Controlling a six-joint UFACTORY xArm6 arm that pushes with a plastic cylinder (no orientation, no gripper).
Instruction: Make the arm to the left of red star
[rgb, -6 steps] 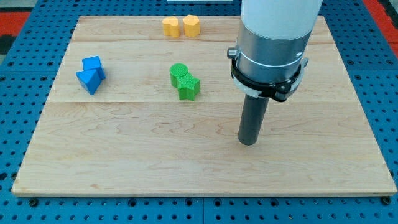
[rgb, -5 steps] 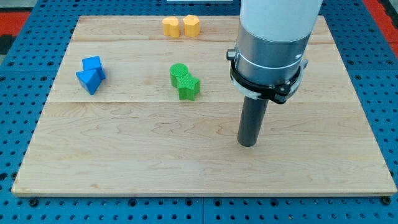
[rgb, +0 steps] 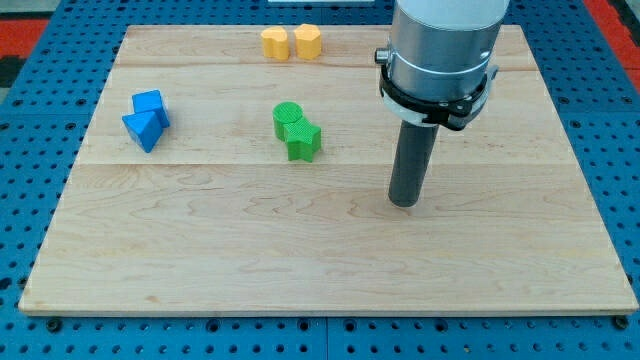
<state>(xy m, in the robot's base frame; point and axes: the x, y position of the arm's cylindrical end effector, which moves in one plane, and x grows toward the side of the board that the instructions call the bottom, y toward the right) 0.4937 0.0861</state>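
Observation:
No red star shows in the camera view; the arm's wide grey body (rgb: 440, 50) covers part of the board's upper right. My tip (rgb: 404, 203) rests on the wooden board (rgb: 300, 250), right of centre. It is well to the right of and below the green star (rgb: 303, 141) and green cylinder (rgb: 288, 118), apart from all blocks.
Two blue blocks, one a triangular wedge (rgb: 141, 130) and one chunkier (rgb: 151, 104), touch each other at the left. A yellow heart-shaped block and a yellow hexagonal block (rgb: 307, 41) sit side by side near the top edge. Blue pegboard (rgb: 30, 120) surrounds the board.
My tip has moved toward the view's top and slightly right. The blocks have not moved.

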